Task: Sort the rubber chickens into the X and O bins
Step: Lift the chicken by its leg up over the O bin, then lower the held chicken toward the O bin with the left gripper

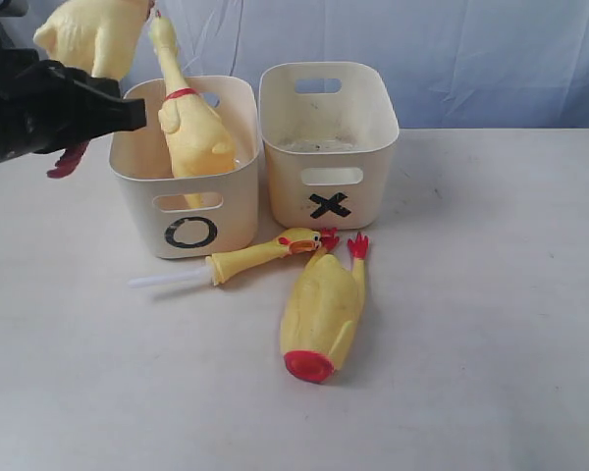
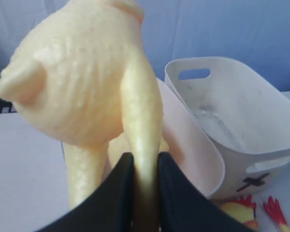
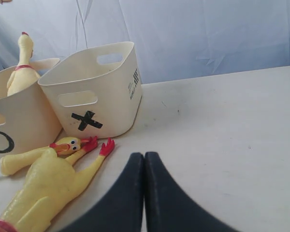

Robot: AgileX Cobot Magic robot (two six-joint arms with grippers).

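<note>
Left gripper clamped on leg of raised chicken, body cut off at top, up beside O bin at left, right gripper closed, empty, headless chicken and thin chicken on pale table before X bin, blue backdrop

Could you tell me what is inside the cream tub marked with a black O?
A long yellow rubber chicken with a red neck band stands in the cream plastic O tub; its feet and the floor are hidden.

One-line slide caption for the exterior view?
Left gripper holds one rubber chicken aloft near the O bin, which holds another chicken; two more chickens lie on the table.
</note>
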